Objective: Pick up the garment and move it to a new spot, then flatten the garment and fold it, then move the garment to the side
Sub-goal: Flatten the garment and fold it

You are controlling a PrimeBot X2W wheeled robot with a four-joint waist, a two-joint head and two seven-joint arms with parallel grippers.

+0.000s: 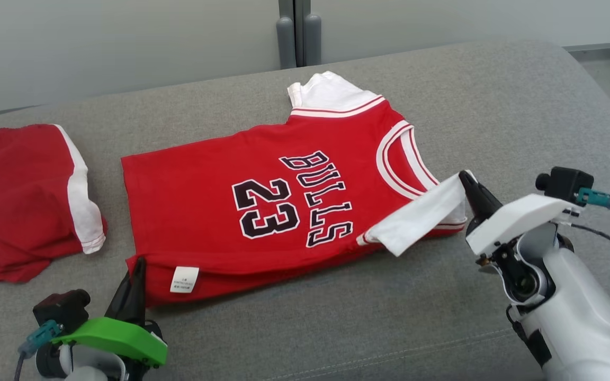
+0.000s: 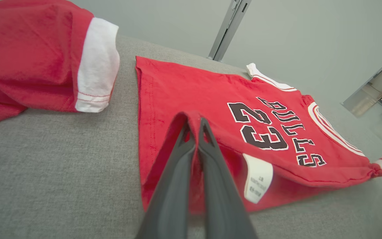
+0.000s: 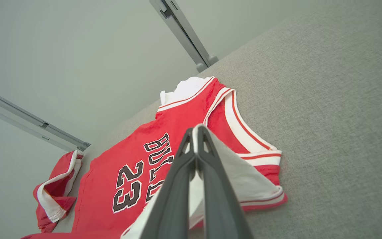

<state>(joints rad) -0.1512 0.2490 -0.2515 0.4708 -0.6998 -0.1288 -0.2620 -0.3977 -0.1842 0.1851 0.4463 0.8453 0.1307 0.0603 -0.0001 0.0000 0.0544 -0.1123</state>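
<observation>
Closed tight at the left tool on the near hem corner of the red short-sleeved jersey with white sleeves and black "BULLS 23" lettering, pinching up a ridge of red cloth just beside the white care label. Closed likewise at the right tool, gripping the near white sleeve and holding it lifted off the grey upholstered cushion. Otherwise spread mostly flat across the middle of that cushion, collar toward the right. Well apart to the left, a bunched red garment with a white band, untouched.

Judged as the fold step, just begun along the near long edge. Next, probably: lay the near sleeve in over the body with the right grip, keeping the hem corner nearly in place with the left, then release both.
</observation>
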